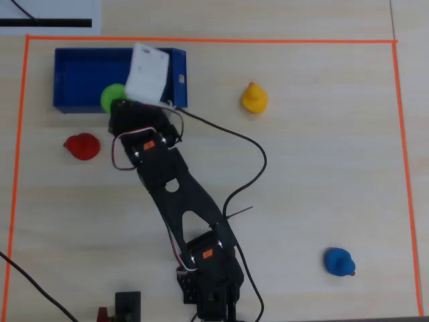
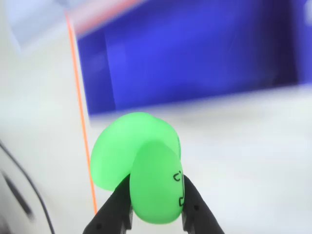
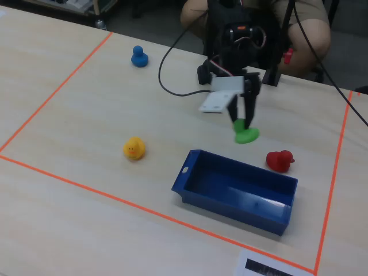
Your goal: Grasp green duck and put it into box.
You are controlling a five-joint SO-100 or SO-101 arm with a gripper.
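Green duck [image 2: 146, 170] pinched between closed fingers [image 2: 192, 207], near the box [image 3: 236, 192]

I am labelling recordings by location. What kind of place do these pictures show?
Probably a lab or hobby workbench: a pale table marked off with an orange tape border, a small robot arm with loose cables, and a person seated behind it.
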